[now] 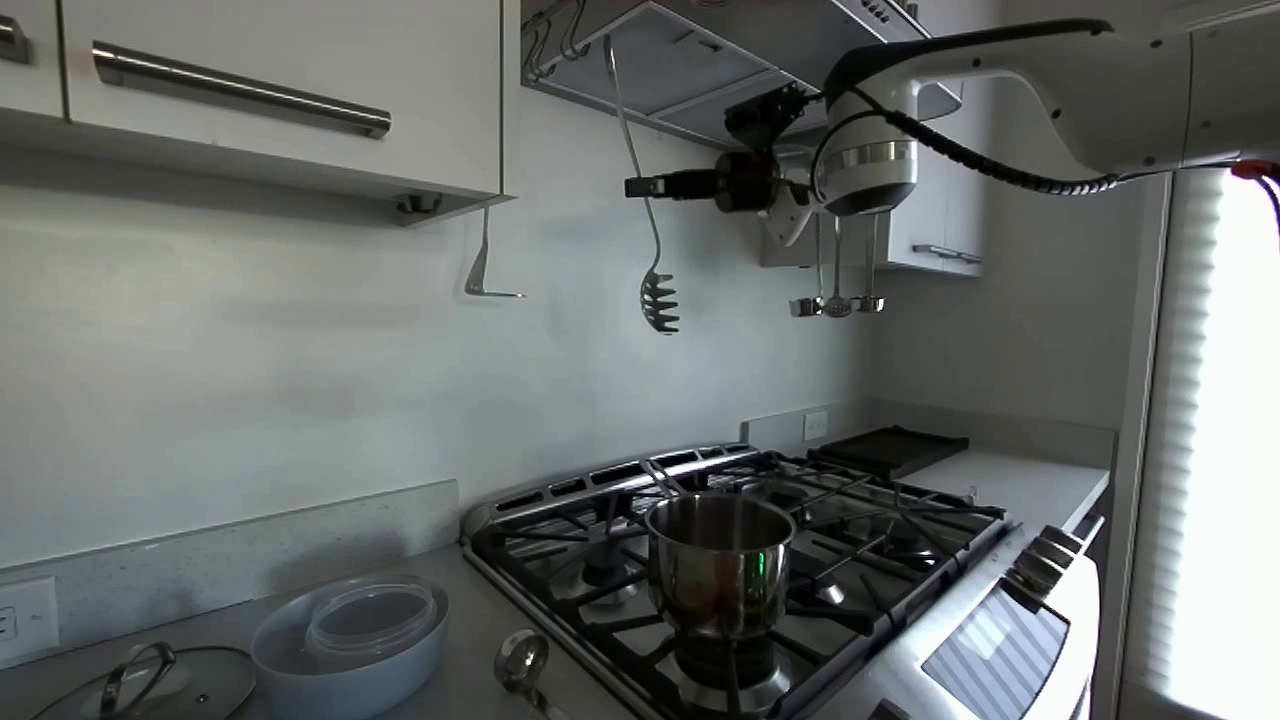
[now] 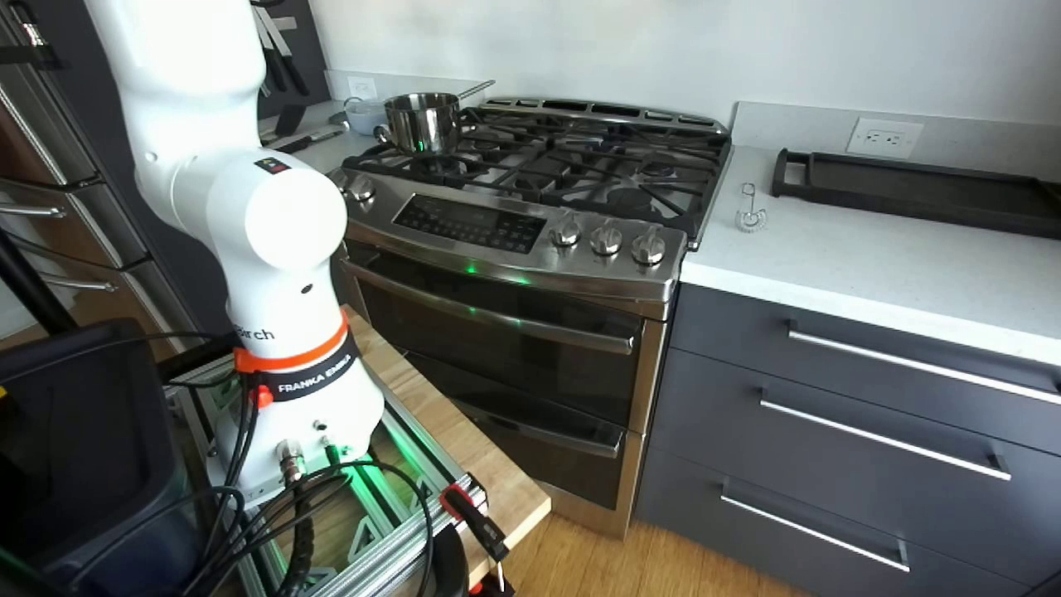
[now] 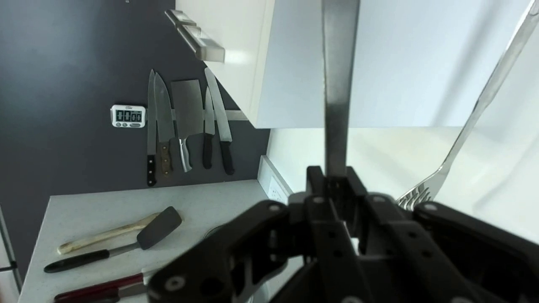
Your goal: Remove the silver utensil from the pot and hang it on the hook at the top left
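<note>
Gripper (image 3: 335, 179) narrow, clamped on the handle of the silver utensil (image 3: 338, 84). In an exterior view the utensil slants slightly, toothed head down, well clear of the pot (image 1: 720, 580), which stands on the gas stove (image 1: 905, 648). Handle's top end lies near the wire hooks (image 1: 573, 52) at the range hood (image 1: 660, 65); contact there cannot be told. Ladle (image 1: 521, 661) on counter (image 1: 472, 605) beside stove.

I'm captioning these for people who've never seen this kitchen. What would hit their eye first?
Probably the big white robot arm in both exterior views, its gripper closed on a long silver utensil held high, prongs down. Next, the shiny pot on the stove. The wrist view adds five knives in a row on a dark panel.
</note>
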You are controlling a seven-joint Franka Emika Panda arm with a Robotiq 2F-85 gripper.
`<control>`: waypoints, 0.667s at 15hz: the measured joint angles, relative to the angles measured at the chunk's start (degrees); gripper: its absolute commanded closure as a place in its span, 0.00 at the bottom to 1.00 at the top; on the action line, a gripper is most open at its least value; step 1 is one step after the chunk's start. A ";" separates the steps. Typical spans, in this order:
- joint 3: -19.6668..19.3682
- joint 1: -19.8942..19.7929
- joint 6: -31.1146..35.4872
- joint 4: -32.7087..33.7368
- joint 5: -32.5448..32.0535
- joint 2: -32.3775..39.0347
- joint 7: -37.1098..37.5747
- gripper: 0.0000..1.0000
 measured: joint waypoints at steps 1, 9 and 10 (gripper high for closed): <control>0.16 0.25 0.46 0.72 0.00 0.48 0.09 0.97; 0.60 1.68 1.54 6.17 -0.01 4.26 0.58 0.97; 0.64 1.75 1.54 6.74 -0.02 4.69 0.67 0.97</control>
